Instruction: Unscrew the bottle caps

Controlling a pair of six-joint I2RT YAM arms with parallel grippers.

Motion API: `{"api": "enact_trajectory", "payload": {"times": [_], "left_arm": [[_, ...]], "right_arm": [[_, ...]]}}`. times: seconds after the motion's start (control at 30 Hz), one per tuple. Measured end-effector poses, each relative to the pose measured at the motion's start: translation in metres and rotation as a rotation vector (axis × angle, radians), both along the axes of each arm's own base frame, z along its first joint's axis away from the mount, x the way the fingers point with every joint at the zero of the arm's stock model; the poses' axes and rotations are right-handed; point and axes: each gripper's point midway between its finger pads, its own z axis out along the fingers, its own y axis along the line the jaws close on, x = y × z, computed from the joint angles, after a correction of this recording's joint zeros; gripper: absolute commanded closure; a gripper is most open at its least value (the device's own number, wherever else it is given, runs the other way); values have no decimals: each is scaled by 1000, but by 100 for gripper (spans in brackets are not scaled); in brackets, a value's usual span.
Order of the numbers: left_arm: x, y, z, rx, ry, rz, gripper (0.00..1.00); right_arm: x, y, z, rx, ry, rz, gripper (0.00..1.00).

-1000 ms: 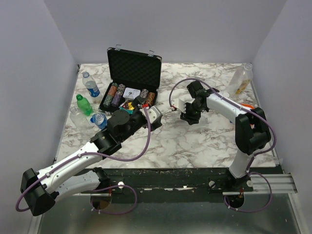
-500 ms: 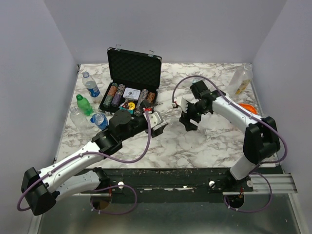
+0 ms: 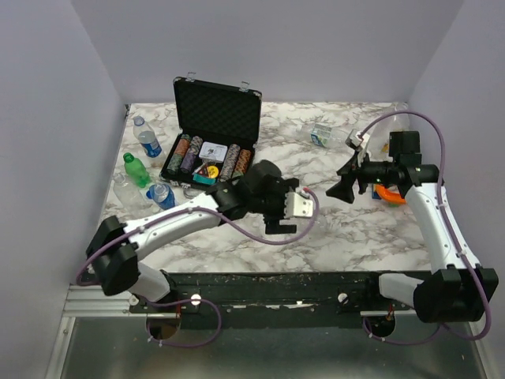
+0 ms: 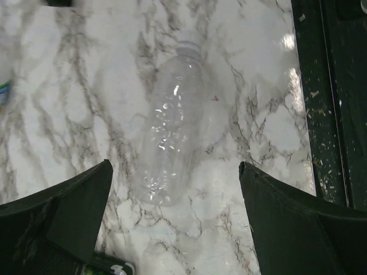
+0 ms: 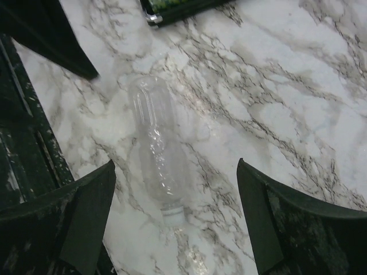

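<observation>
A clear bottle point(image 4: 172, 132) lies flat on the marble, its white cap point(image 4: 188, 44) still on and pointing away from my left gripper point(image 4: 175, 166). That gripper hovers open just behind the bottle's base, with nothing between its fingers. In the right wrist view the same bottle point(image 5: 155, 143) lies with its cap point(image 5: 172, 214) toward my right gripper point(image 5: 176, 165), which is open and empty above it. From the top view the left gripper point(image 3: 293, 217) sits mid-table and the right gripper point(image 3: 343, 188) to its right.
An open black chip case point(image 3: 213, 134) stands at the back left. Left of it are a blue-labelled bottle point(image 3: 147, 139), a green bottle point(image 3: 136, 170) and a blue-capped bottle point(image 3: 160, 194). Another bottle point(image 3: 323, 134) lies at the back. The table's dark front edge point(image 4: 338, 103) is close.
My left arm has swung right to the table's middle. The right arm has pulled back to the right and its jaws have opened wide.
</observation>
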Motion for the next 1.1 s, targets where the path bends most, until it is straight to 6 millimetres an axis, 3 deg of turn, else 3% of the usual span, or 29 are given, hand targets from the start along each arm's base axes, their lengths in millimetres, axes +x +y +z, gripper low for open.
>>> {"api": "enact_trajectory", "payload": {"times": [0.13, 0.23, 0.3, 0.53, 0.87, 1.1], "left_arm": [[-12, -18, -61, 258, -9, -133, 1], [-7, -22, -101, 398, -4, -178, 1], [1, -23, -116, 452, -15, -183, 1], [32, -47, -127, 479, -96, -160, 4], [48, -57, -162, 518, -154, -126, 12], [53, -72, -165, 495, -205, -65, 31]], "right_arm": [[-10, 3, 20, 113, -9, -15, 7], [-7, 1, 25, 153, 3, -37, 7], [-4, -2, 25, 171, 18, -57, 7], [8, -14, 14, 202, 95, -127, 7], [16, -38, 1, 232, 160, -197, 7], [16, -42, -6, 240, 189, -202, 8]]}}
